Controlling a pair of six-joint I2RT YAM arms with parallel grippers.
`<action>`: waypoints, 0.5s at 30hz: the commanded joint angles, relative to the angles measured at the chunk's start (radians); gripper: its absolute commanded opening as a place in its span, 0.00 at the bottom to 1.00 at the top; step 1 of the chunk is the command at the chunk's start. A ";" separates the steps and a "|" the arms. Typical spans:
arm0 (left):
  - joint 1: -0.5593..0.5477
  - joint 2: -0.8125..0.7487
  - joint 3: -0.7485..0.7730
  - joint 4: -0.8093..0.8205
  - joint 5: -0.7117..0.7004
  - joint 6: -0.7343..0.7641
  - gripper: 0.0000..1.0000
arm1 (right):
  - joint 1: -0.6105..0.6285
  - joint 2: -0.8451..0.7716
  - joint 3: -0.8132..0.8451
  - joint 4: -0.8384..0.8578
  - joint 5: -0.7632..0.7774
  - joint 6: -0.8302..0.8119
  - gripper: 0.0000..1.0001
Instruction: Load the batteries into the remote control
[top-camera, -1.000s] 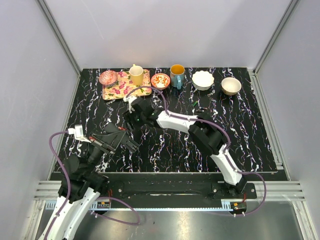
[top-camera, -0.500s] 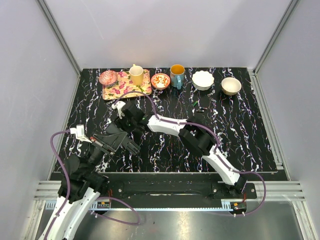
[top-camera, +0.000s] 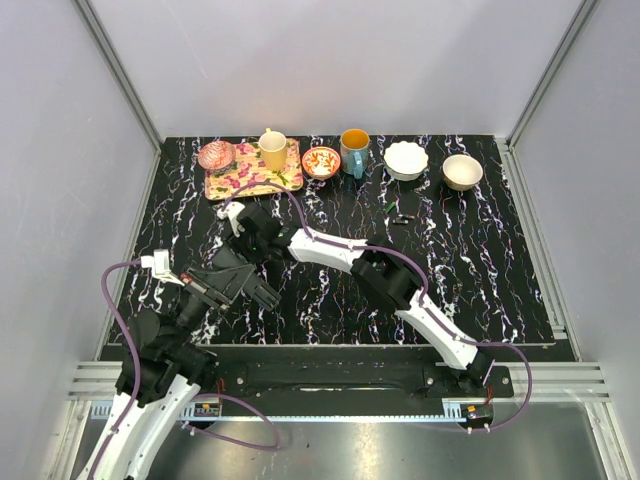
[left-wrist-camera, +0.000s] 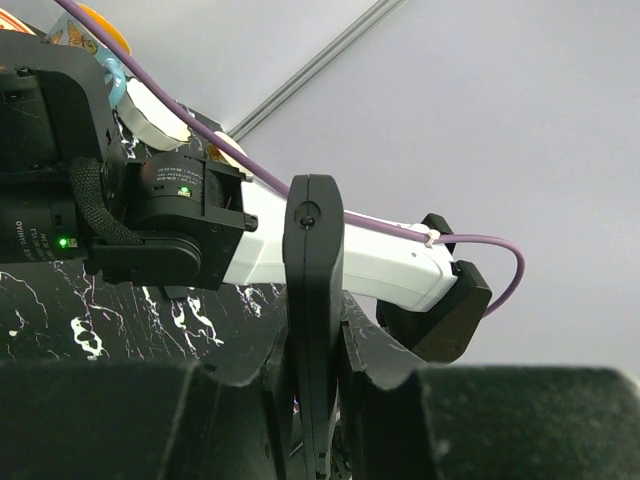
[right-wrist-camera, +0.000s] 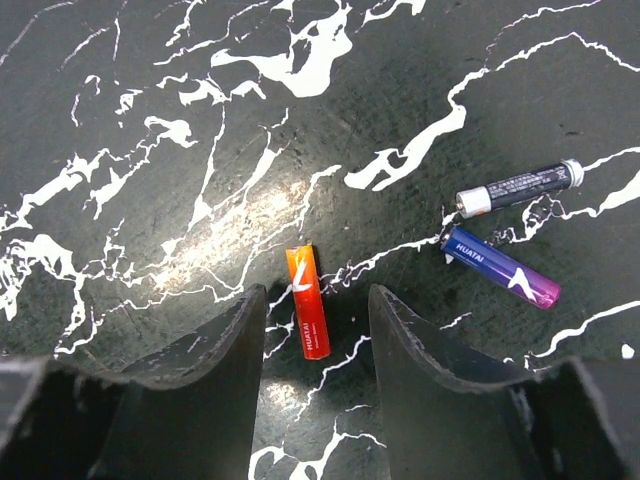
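On the black, white-veined table (top-camera: 500, 270), three batteries are seen lying loose, so loading is judged barely begun. The remote control (left-wrist-camera: 313, 300) is held edge-on above the surface, clamped in the closed left gripper (left-wrist-camera: 318, 390); its compartment cannot be seen. The right gripper (right-wrist-camera: 316, 297) is set with jaws apart astride an orange battery (right-wrist-camera: 309, 318), which is not yet pinched. A black battery (right-wrist-camera: 520, 187) and a purple battery (right-wrist-camera: 500, 266) are left nearby.
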 joint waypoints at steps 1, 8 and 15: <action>0.005 -0.025 0.042 0.035 0.021 0.008 0.00 | 0.025 0.005 0.008 -0.037 0.054 -0.062 0.50; 0.007 -0.046 0.027 0.044 0.024 -0.009 0.00 | 0.051 0.002 -0.016 -0.109 0.169 -0.129 0.44; 0.007 -0.049 0.015 0.061 0.035 -0.021 0.00 | 0.065 -0.015 -0.062 -0.136 0.203 -0.132 0.26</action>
